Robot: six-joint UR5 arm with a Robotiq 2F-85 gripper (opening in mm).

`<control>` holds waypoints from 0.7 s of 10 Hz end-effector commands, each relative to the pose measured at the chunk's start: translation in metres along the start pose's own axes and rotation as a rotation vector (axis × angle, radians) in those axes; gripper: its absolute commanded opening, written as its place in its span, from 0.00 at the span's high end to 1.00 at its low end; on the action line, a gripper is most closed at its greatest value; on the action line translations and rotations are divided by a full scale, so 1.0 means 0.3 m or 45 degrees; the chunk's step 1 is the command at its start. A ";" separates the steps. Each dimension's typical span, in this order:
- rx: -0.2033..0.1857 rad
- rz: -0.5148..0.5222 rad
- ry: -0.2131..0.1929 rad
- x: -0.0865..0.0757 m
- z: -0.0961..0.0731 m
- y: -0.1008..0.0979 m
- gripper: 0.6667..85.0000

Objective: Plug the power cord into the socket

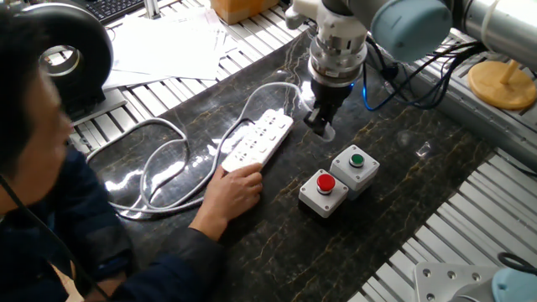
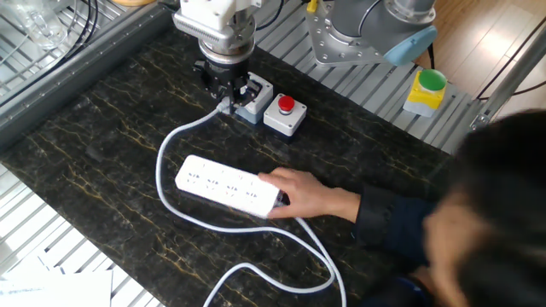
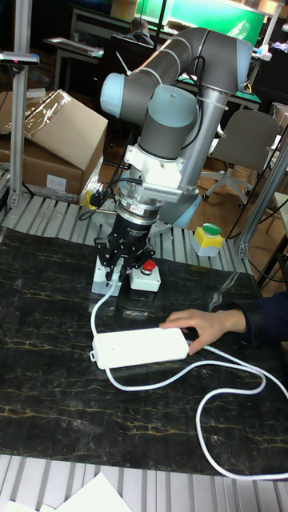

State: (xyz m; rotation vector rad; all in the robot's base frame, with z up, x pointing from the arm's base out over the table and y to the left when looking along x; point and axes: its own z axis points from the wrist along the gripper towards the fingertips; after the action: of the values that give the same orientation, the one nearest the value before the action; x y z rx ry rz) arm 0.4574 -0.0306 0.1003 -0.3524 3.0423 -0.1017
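Note:
The white power strip (image 1: pixel 256 141) (image 2: pixel 226 183) (image 3: pixel 140 348) with its rows of sockets lies flat on the dark marbled table. A person's hand (image 1: pixel 235 186) (image 2: pixel 299 189) holds its near end. The pale power cord (image 1: pixel 164 123) (image 2: pixel 160 166) curves in loose loops around the strip and rises to my gripper (image 1: pixel 320 120) (image 2: pixel 223 96) (image 3: pixel 113 274). The gripper is shut on the cord's small white plug and hangs well above the table. It stands beside the strip's far end, close to the button boxes and apart from the strip.
Two grey button boxes, one green (image 1: pixel 356 162) and one red (image 1: pixel 324 191) (image 2: pixel 284 113), stand beside the gripper. The person's head and arm (image 1: pixel 50 168) fill the near left. A black ring lamp (image 1: pixel 63 59) and papers (image 1: pixel 168 42) lie at the back.

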 end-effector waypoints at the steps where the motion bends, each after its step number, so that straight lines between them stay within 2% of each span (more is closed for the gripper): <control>1: -0.001 -0.001 -0.069 -0.047 -0.005 -0.002 0.99; 2: -0.002 -0.005 -0.066 -0.045 -0.005 -0.001 0.99; 3: 0.019 -0.013 -0.053 -0.036 -0.004 -0.016 0.99; 4: 0.021 -0.018 -0.020 -0.043 -0.028 -0.019 0.99; 5: 0.018 -0.018 0.003 -0.102 -0.090 -0.017 0.99; 6: 0.016 -0.031 0.017 -0.189 -0.151 -0.003 0.99; 7: 0.002 -0.079 0.004 -0.270 -0.172 0.026 0.99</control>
State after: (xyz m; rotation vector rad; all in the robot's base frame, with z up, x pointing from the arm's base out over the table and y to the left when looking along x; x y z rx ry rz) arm 0.4950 -0.0229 0.1310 -0.3987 3.0338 -0.1295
